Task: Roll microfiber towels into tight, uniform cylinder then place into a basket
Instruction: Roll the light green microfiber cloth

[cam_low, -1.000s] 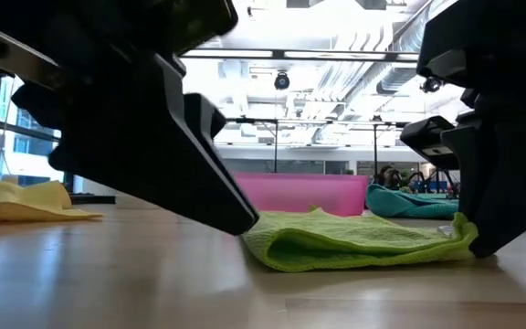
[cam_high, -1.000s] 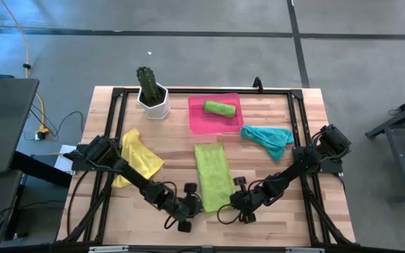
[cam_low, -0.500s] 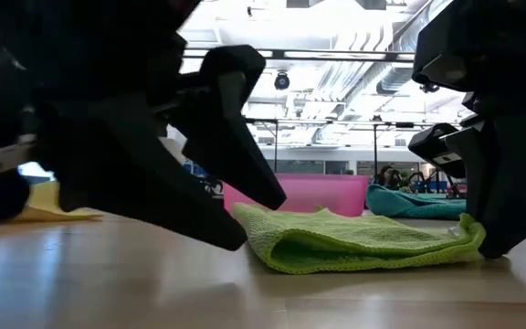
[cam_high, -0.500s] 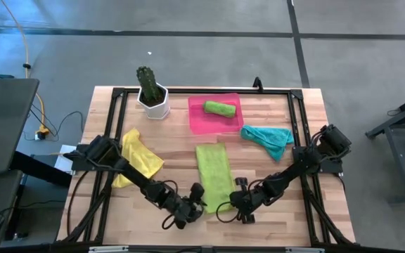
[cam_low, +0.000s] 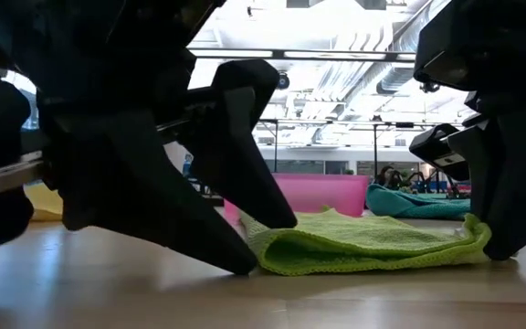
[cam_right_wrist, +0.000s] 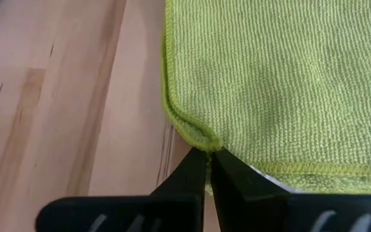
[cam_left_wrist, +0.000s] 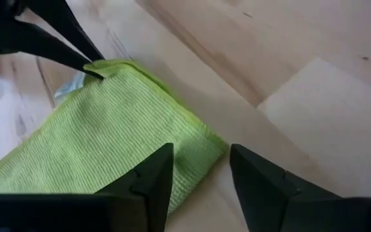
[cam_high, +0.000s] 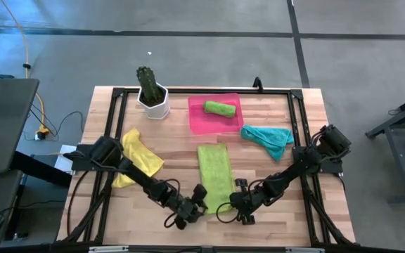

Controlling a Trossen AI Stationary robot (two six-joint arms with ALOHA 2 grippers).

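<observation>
A lime green towel lies as a long strip on the table, its near end doubled over in the low view. My left gripper is open, with one finger on each side of the towel's near left corner. My right gripper is shut on the near right corner. A second lime green towel lies rolled in the pink basket. A yellow towel lies crumpled at the left and a teal one at the right. My left gripper has one finger over the green cloth and the other beside the corner; I cannot tell whether either touches it. My right gripper pinches the towel's near right corner between its fingertips, at the hem, which puckers there. The fingers slant down from the table's near right. The corner stands slightly raised and the rest lies on the table.
A white pot with a cactus stands at the far left beside the basket. A black frame runs around the tabletop. Bare wood shows between the yellow towel and the green strip.
My left gripper has rolled about its own line and opened, and its fingers now stand on either side of the towel's near left corner. The towel's near end has shifted a little toward the right. My right gripper has kept its hold in place.
</observation>
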